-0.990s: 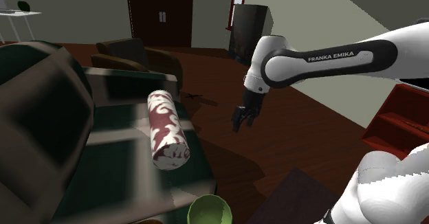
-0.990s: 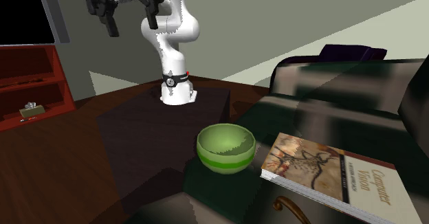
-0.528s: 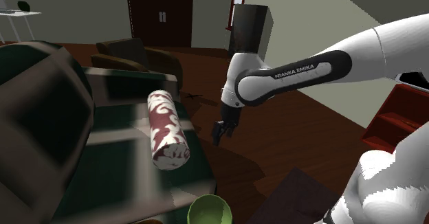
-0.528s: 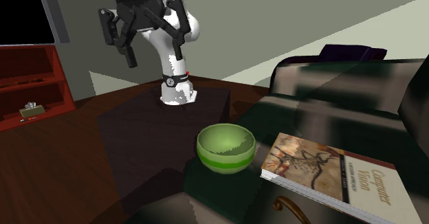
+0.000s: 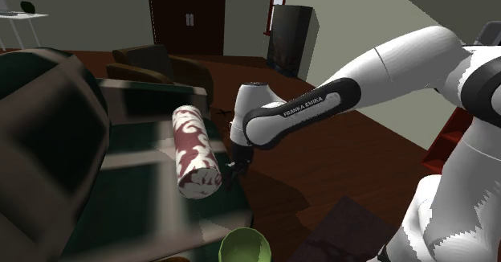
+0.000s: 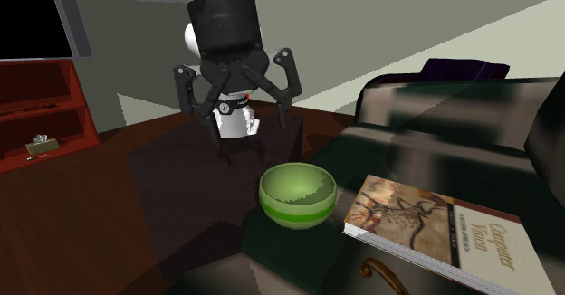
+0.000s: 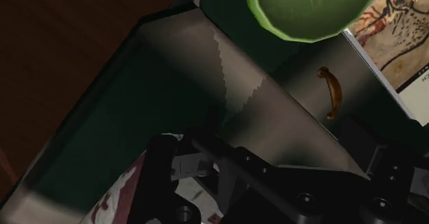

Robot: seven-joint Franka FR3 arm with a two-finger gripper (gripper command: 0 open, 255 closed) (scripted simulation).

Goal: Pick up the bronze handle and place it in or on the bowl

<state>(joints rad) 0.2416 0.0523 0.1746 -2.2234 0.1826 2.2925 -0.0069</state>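
"Second exterior view first: how does my gripper stand?"

"Your gripper (image 6: 251, 132) hangs with its black fingers spread wide and nothing between them, above and behind the green bowl (image 6: 297, 194). In the shoulder view you'll find the hand low beside the end of the patterned bolster (image 5: 195, 153), near the edge of the dark green seat (image 5: 136, 180)."

"And the bronze handle?"

"Look at the wrist view: the bronze handle (image 7: 332, 92) lies flat on the seat, just beside the book (image 7: 395, 30) and a little way off the bowl's rim, touching neither as far as I can tell. It's well apart from your fingers."

"So which step am I in?"

"The reach, I'd judge. Nothing is picked up yet. Next you need to cross the seat to the handle, turn the hand so the fingers straddle its slim bar across the width, then lower until the tips are almost on the upholstery before you close."

"How much room do I have?"

"You have bare seat between the bolster and the bowl, and that's your open lane. It tightens at the far end: the book's edge sits so near the handle that one finger gets little space there. The bowl's rim stands higher than the handle, so pass it with height. Mind the seat's edge under your hand too; beyond it is only floor."
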